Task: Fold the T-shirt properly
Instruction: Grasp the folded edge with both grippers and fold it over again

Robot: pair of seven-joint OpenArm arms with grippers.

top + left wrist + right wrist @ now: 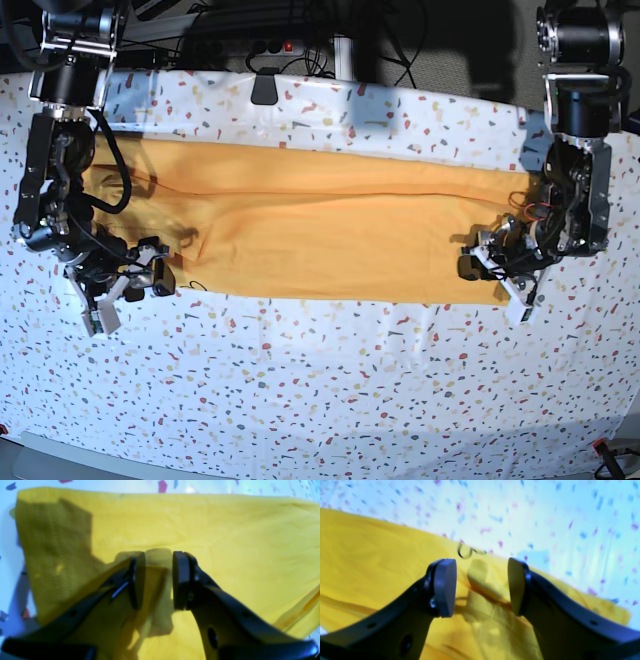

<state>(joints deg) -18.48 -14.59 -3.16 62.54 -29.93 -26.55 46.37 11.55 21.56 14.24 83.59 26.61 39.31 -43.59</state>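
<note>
Yellow cloth fills most of the left wrist view: the T-shirt (200, 530) lies flat on the speckled counter (100, 485), its far edge running straight across the top and a folded corner showing at the left. The left pincer (156, 580) hangs just above the fabric with its two dark fingers (181, 580) standing apart, a narrow gap between them and nothing caught in it; their shadow falls on the cloth right beneath. In the right wrist view, the right pincer (482, 587) has its fingers spread wider, again with nothing between them, over an edge of the T-shirt (370, 555) where the cloth is creased and doubled. A small loop of black script (465, 551) shows at the edge of the fabric, and beyond it lies bare counter (545, 517). From the base view, the T-shirt (330, 230) is a long orange-yellow band stretched across the middle of the counter (320, 390). The left pincer (490, 262) sits at the band's end on that view's right, near its lower corner, and the right pincer (135, 280) sits at the opposite end, by the lower corner there.
</note>
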